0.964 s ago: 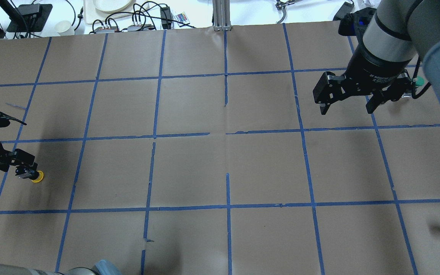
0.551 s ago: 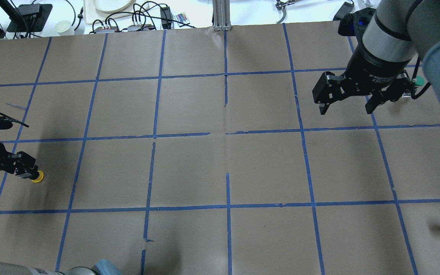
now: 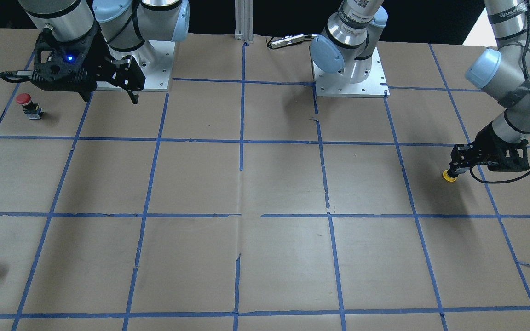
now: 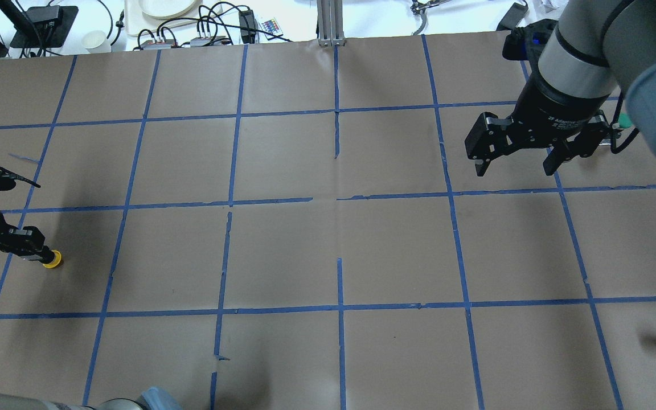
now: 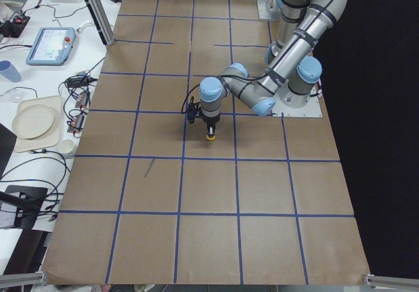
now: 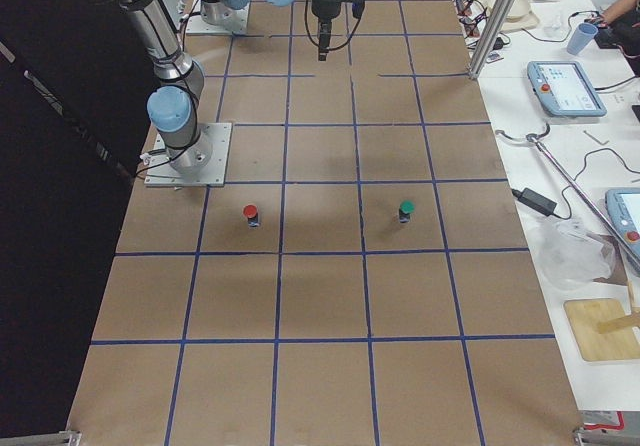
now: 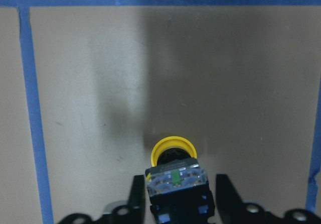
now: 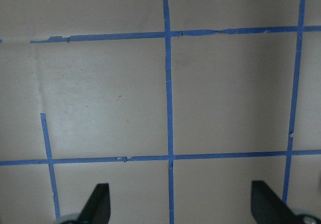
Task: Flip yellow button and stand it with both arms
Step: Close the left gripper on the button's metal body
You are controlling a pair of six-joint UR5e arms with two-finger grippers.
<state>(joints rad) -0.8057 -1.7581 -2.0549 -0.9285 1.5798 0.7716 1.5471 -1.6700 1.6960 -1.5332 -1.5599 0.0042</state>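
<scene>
As the moment is picked up, the yellow button (image 4: 52, 259) is found at the far left edge of the overhead frame, low over the taped brown table (image 4: 282, 250), and it is gripped by the left gripper (image 4: 36, 254). In the left wrist view the jaws are seen drawn in narrow on either side of the grey-and-black block body, with the fingers (image 7: 136, 200) set close alongside it. A firm pinch is judged, though contact on one side is not shown cleanly. The long axis is run straight out from the wrist. The yellow cap is carried at the far end and pointed down at the paper, and the block end is tucked back between the fingers. Whether the cap is touching the paper cannot be told.

At the upper right of the overhead frame, the right gripper (image 4: 515, 169) is held above the table, jaws spread wide, with nothing carried between them. Only bare grid is shown in its wrist view.

So the coming move is decided by distance and direction. The button is with the left arm, cap-down, and the right gripper is well apart from it, across the width of the table. For a cap-up stand, a hand-over is expected to be needed, and the cap end is the only end offered for the taking. A red button (image 3: 23, 98) and a green button (image 6: 406, 208) are seen standing cap-up on the right arm's side.
</scene>
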